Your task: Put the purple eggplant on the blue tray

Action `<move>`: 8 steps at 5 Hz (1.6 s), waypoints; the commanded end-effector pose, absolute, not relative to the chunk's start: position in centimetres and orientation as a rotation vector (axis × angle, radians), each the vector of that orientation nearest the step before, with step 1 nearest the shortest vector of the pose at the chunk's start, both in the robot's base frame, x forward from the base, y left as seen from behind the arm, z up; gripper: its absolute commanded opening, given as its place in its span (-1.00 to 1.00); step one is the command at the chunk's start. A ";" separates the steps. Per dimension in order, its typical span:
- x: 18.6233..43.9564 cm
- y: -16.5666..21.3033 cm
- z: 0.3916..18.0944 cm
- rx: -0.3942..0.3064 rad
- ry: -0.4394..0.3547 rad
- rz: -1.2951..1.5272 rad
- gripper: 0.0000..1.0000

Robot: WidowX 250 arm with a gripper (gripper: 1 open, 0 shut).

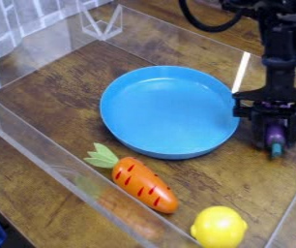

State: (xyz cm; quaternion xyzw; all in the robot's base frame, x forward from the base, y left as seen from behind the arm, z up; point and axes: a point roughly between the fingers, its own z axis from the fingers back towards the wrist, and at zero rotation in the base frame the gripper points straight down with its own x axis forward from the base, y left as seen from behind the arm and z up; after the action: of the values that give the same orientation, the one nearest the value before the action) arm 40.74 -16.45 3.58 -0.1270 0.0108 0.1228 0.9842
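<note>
Carrot [140, 184] down at the lower left of the wooden surface [60, 107], lemon [220, 228] at the bottom edge. The blue tray [163, 110] sits mid-frame, nothing in it. And at the right, the fingers [268, 134] are clamped tight around the purple eggplant [276, 139], which lies on the wood just beside the tray's rim.

Blue tray [163, 111] smooth glossy plastic; purple eggplant [278, 140] shiny; table [60, 97] dark grained wood; carrot [140, 184] glossy plastic.
</note>
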 end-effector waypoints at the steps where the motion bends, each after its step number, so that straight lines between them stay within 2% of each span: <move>1: 41.9 -17.8 6.8 -0.297 -0.043 0.190 -1.00; 3: 42.0 -18.0 7.6 -0.318 -0.043 0.165 -1.00; 4: 42.0 -18.1 7.4 -0.327 -0.042 0.159 1.00; 5: 42.1 -18.0 7.2 -0.327 -0.041 0.158 -1.00; 6: 42.2 -18.0 6.7 -0.326 -0.039 0.160 1.00; 7: 42.3 -18.0 6.6 -0.326 -0.039 0.159 -1.00; 8: 42.2 -17.8 7.0 -0.326 -0.039 0.151 -1.00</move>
State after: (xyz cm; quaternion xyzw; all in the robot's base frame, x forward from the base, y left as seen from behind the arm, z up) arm 41.31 -17.31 3.88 -0.1477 0.0180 0.0857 0.9852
